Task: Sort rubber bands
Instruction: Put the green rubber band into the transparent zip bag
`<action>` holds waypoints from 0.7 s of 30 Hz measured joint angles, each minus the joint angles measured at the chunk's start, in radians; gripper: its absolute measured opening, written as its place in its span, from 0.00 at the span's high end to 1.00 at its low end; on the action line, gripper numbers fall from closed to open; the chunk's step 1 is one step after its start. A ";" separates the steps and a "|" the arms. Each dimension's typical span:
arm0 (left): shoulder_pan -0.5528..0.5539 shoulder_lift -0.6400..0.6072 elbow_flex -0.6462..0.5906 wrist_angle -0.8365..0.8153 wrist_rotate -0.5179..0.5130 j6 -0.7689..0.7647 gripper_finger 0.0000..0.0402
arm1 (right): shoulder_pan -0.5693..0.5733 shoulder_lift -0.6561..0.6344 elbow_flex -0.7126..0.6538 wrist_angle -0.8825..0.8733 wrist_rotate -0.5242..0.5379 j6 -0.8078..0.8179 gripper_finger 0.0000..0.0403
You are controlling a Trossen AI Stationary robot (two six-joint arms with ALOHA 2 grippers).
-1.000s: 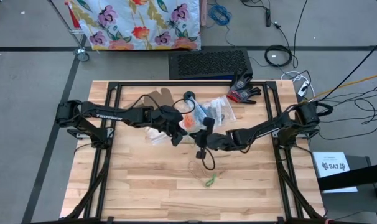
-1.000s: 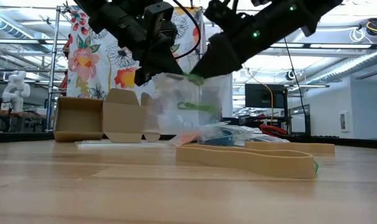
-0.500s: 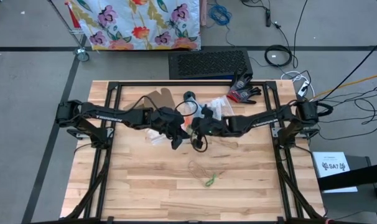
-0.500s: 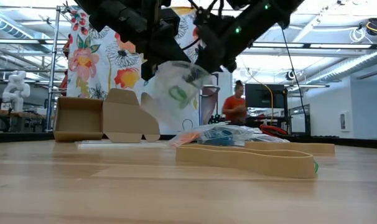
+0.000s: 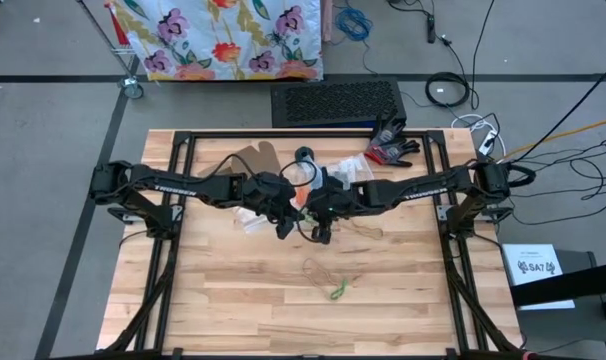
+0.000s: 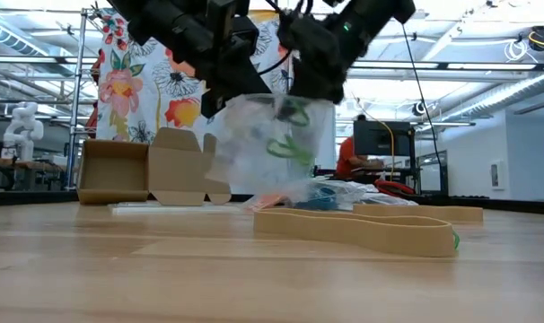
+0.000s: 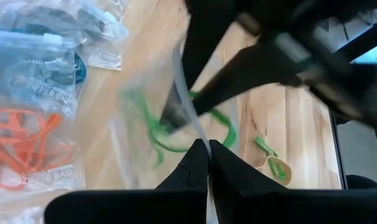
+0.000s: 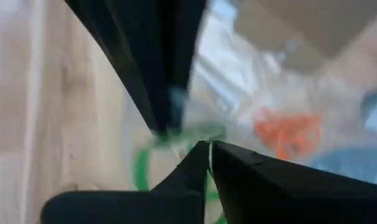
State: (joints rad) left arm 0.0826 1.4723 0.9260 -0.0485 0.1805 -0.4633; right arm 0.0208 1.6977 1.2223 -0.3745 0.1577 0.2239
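— Where are the green bands [image 6: 288,144]?

— In the bag [image 6: 254,148] we hold over mid-table: left gripper [image 7: 207,163] pinched on its rim, right gripper [image 8: 208,158] seemingly pinching a band inside.

— What's left?

— Loose bands [image 5: 328,278] around mid-table.

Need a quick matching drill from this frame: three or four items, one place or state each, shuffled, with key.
Items:
1. clear bag
2. left gripper
3. tan band
4. orange bands

States:
A. lying flat on the wooden table
B. held up above the table, green bands inside
C. sealed in a bag lying on the table
D. shut on the clear bag's edge

Pairs: 1-B, 2-D, 3-A, 4-C
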 joint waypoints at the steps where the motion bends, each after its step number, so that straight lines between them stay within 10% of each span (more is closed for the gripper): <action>1: 0.000 0.000 0.000 -0.006 0.000 0.000 0.98 | 0.000 0.000 0.009 0.014 0.000 -0.013 0.96; 11: 0.000 0.000 0.000 -0.062 -0.011 0.009 0.98 | -0.039 -0.003 0.115 -0.218 0.080 -0.003 0.70; 21: -0.013 0.000 0.000 -0.159 -0.041 0.094 0.98 | 0.060 -0.059 0.152 -0.359 -0.003 0.013 0.70</action>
State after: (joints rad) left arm 0.0700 1.4723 0.9264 -0.2079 0.1390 -0.3689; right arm 0.0810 1.6383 1.3739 -0.7332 0.1545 0.2368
